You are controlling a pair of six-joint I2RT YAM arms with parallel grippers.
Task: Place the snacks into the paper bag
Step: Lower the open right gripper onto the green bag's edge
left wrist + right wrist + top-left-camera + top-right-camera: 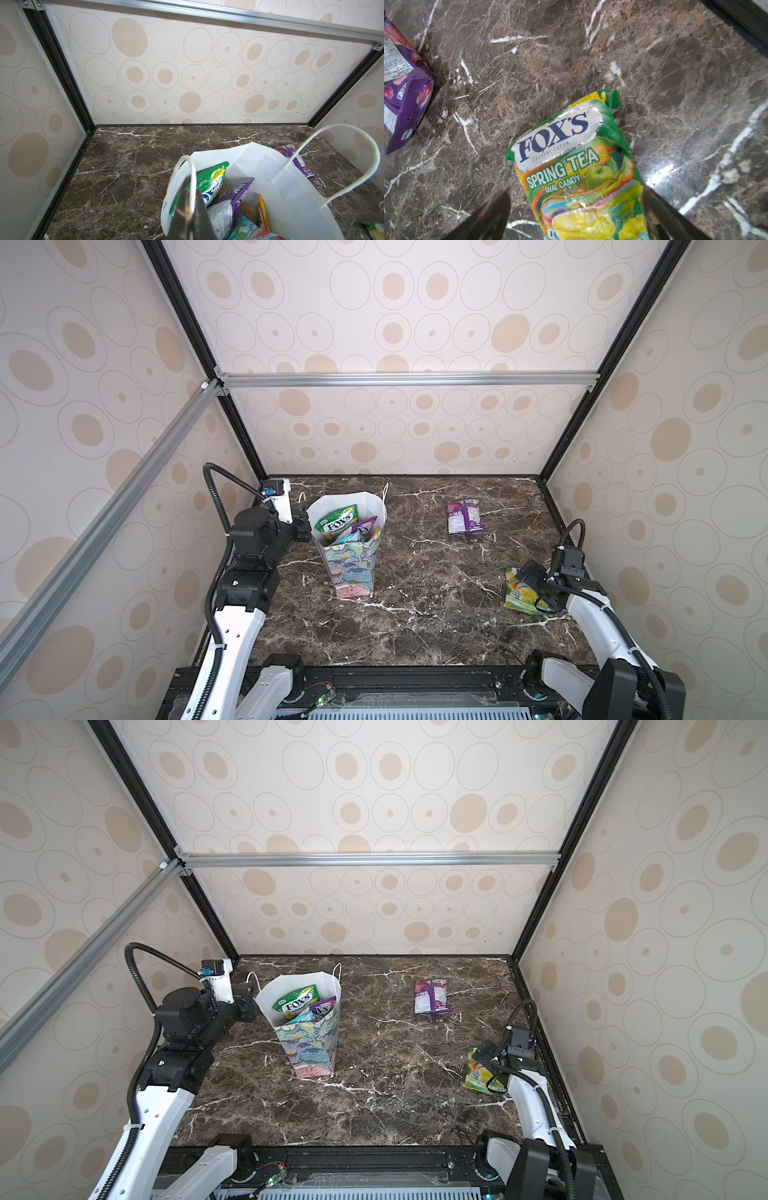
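Tall floral-print paper bag (353, 568) stands left of centre, its handle pinched in the closed left gripper (301, 526). Yellow-green glossy Spring Tea packet (571, 158) lies flat far right, directly under the right gripper (576, 190) — jaws wide, empty, straddling its width, long axis running away from the wrist.

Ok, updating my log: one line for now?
left gripper: shut on floral paper bag; right gripper: open over yellow-green Spring Tea packet; purple packet: on marble table

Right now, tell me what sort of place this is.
Likely a robot test booth, not a home: patterned panels on a metal frame box in a marble-look table, with a robot arm mounted at each side.
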